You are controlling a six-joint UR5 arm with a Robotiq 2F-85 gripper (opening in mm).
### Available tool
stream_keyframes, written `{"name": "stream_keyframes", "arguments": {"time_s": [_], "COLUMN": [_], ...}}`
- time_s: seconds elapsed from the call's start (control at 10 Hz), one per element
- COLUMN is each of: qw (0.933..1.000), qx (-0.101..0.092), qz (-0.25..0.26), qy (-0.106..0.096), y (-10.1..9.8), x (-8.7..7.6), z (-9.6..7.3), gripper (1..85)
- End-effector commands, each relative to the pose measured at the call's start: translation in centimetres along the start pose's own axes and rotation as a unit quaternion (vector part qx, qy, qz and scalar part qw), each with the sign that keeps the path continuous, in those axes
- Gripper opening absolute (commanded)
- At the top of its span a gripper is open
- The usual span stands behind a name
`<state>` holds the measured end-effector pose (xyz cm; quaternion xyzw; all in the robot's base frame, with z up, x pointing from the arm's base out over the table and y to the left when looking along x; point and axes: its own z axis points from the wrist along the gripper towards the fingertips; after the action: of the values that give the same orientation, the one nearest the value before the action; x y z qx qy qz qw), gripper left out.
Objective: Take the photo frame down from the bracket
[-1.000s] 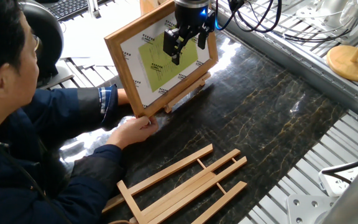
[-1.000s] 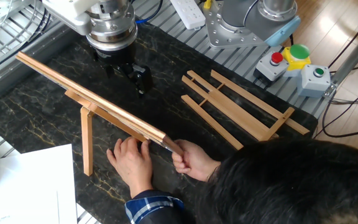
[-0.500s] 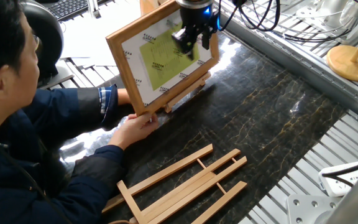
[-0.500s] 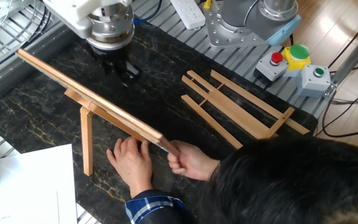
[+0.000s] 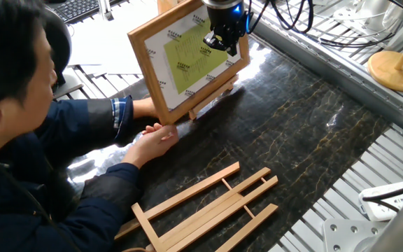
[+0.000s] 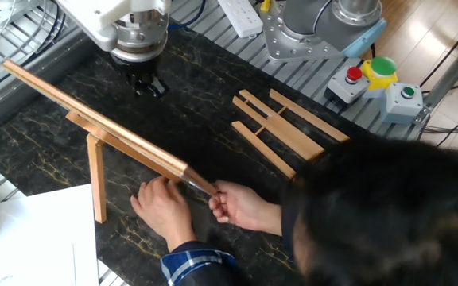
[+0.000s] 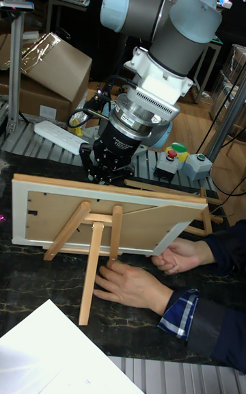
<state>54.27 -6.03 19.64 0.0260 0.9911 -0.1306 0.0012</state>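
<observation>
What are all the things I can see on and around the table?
Photo frame: one, light wood, standing on the bracket.
Bracket: one, light wood, on the dark table.
Slat easel: one, light wood, lying flat on the table.
Button boxes: red and green buttons, at the table edge.
Power strip: one, white, far edge.
Paper: white, near corner.
Person's hands: two, at the frame's lower corner.
Gripper: one, black, in front of the frame's top; open or shut unclear.
</observation>
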Motion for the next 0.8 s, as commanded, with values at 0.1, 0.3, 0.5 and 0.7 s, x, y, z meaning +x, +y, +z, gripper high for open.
{"name": "stream_keyframes", "arguments": {"time_s": [0.1,0.3,0.5,0.7], "qw": [1.0000,1.0000,1.0000,0.9997], "qx": [0.001,0.001,0.005,-0.010], "qz": [0.003,0.002,-0.002,-0.015], "qy": [0.001,0.001,0.004,0.017], "y": [0.0,-0.1,-0.4,-0.3], "x": [0.0,0.0,0.1,1.1], "z": [-0.2,-0.2,-0.4,-2.4], "gripper": [1.3,1.3,1.3,1.0]}}
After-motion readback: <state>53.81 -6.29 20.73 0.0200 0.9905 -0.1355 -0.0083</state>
